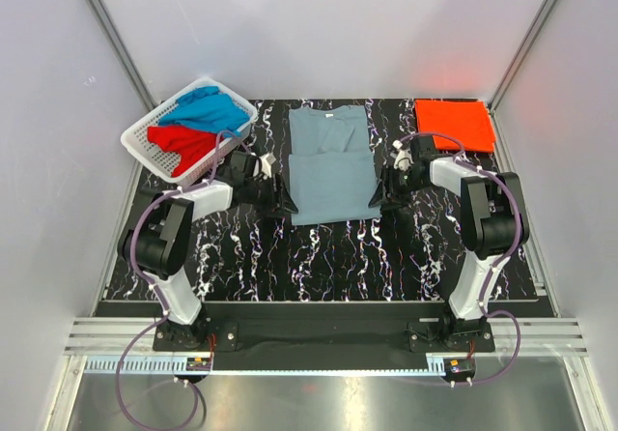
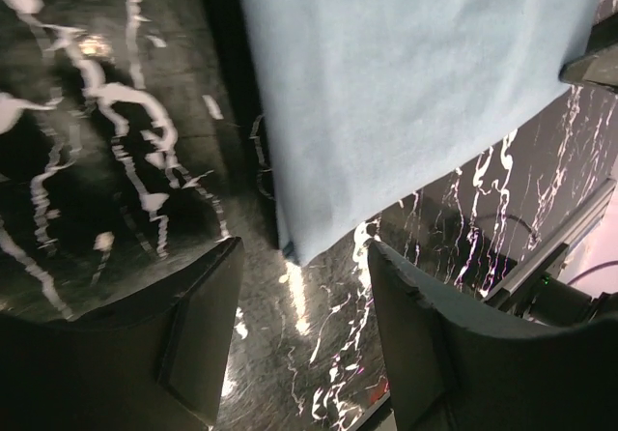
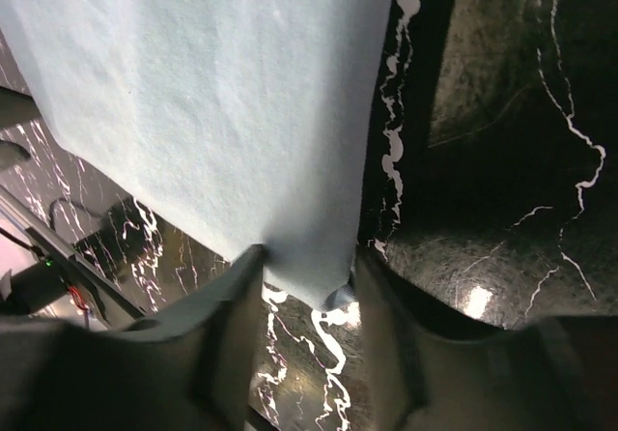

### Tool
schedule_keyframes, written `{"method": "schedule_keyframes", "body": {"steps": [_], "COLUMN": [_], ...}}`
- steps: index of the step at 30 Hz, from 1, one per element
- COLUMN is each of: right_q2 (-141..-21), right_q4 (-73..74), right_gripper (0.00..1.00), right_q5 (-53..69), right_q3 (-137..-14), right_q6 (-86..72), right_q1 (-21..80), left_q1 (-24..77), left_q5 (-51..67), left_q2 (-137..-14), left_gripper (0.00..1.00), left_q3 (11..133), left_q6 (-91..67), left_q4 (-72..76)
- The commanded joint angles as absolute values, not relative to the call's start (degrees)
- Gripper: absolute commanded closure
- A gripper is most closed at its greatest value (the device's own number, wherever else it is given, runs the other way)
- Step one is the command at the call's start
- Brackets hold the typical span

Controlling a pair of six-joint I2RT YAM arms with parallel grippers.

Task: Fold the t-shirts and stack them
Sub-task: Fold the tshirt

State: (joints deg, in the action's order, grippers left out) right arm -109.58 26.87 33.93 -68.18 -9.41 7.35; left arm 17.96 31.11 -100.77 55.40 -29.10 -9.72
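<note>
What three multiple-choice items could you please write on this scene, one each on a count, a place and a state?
1. How many shirts lie in the white basket? A one; B two; C three.
2. Where is the orange-red shirt? A at the table's far right corner; B in the basket; C at the table's near left edge.
3. The left gripper is: A shut on cloth; B open over the basket; C open at the grey-blue shirt's near left corner.

1 B: a bright blue shirt and a red shirt show in it.
2 A: it lies folded there.
3 C: its fingers stand apart by that corner.
</note>
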Motion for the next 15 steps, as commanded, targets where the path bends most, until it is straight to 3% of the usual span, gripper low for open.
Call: {"method": "schedule_keyframes", "body": {"steps": [1, 3, 7, 8, 9, 10, 15], "right_q2": [-107.14, -105.91, -103.28, -102.92, -102.75, -102.92, -102.04], "right_q4": [25.85, 25.49, 24.09, 23.39, 22.86, 22.94, 22.77], "right_gripper": [0.48, 0.43, 0.46, 0.51, 0.64, 0.69, 0.83], "right_q5": [33.4, 33.57, 33.31, 33.48, 33.4, 31.92, 28.49], "right_q3": [-66.71, -65.31, -62.76, -61.62, -61.18, -61.0, -58.63], "right_q6": [-10.63, -12.38, -13.44, -13.71, -13.97, -14.15, -15.55], "right_q1": [6.94, 6.86, 6.86, 6.94, 6.86, 6.86, 6.77], "left_q1": [19.51, 19.86, 20.56, 20.65, 20.74, 20.74, 21.0], "left_q5": [33.66, 33.4, 31.47, 30.94, 30.5, 29.98, 29.01], "left_q2": [-101.07, -101.42, -101.87, -101.87, -101.87, -101.95, -103.18], "left_gripper": [0.41, 0.42, 0.43, 0.44, 0.44, 0.45, 0.53], "left_q3": [54.67, 54.49, 54.41, 54.49, 54.32, 54.14, 54.14], "left_q6": [-29.97, -30.06, -29.27, -29.09, -29.09, -29.09, -28.48], "left_q4": [-2.38, -2.02, -3.34, -3.51, -3.6, -3.6, -4.83]}}
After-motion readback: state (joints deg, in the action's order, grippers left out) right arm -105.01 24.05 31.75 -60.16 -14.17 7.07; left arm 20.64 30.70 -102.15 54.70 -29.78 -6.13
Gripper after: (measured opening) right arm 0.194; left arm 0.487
